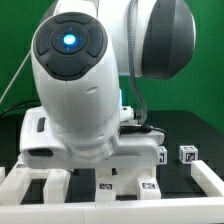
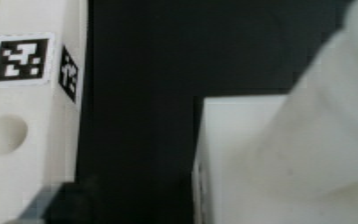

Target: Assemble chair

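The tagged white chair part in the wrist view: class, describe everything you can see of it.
The tagged white chair part looks like matte white plastic, a blocky slab with straight edges. One black-and-white square marker tag sits on its broad face, another on the adjoining side face. A shallow round dimple shows lower down. It lies against the black table; nothing visibly grips it.
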`<state>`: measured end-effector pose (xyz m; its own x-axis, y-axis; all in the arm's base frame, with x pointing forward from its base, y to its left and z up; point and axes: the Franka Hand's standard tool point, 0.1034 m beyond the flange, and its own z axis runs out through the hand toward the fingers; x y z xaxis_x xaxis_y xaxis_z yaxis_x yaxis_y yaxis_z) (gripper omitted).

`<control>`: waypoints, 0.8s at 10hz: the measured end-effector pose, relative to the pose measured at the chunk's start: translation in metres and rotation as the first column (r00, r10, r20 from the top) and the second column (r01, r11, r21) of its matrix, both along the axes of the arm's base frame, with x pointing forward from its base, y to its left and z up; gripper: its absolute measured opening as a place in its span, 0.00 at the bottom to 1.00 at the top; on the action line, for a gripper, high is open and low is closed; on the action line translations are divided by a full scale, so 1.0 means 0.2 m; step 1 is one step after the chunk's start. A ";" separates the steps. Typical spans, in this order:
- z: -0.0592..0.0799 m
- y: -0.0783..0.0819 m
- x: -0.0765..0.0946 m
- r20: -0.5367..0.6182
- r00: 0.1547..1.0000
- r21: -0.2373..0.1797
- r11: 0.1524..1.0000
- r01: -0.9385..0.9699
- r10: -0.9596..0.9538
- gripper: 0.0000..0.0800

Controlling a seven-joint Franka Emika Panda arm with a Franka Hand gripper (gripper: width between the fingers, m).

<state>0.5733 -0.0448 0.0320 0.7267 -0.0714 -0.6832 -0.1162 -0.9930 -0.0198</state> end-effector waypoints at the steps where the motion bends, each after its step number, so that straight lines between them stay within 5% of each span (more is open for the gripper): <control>1: 0.00 0.00 0.00 0.000 1.000 0.000 1.000 0.000 0.000 0.77; 6: 0.01 -0.01 0.00 -0.005 1.000 0.001 1.000 0.005 -0.005 0.81; 8: 0.08 -0.10 0.12 0.011 1.000 0.004 1.000 0.016 -0.016 0.81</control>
